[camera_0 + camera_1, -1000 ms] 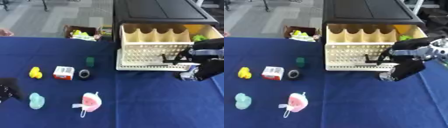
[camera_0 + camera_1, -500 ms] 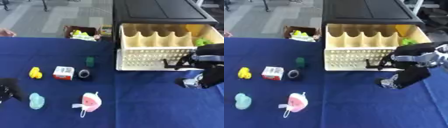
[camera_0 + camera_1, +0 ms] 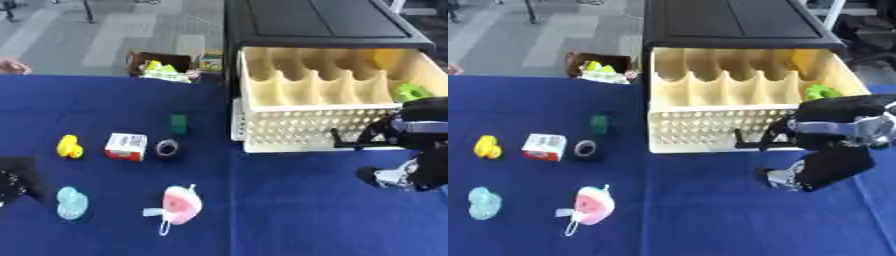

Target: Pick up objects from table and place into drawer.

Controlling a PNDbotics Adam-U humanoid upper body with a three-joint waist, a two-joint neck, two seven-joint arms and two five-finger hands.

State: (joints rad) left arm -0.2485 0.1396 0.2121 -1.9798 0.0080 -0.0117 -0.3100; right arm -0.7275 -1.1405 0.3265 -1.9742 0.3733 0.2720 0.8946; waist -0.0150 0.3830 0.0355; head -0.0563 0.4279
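Right robot hand (image 3: 798,176) well above the worktop (image 3: 693,220) just in front of the open drawer (image 3: 737,131), fingers too blurred to call open or clenched; drawer's handle hooked in them. Remaining things all well to its left: pink toy nearest, then tape roll, box (image 3: 544,146), duck (image 3: 486,147). Left robot hand (image 3: 12,181) visible only in the left eye view, at the left edge, closer to duck and teal toy (image 3: 72,202), state unclear
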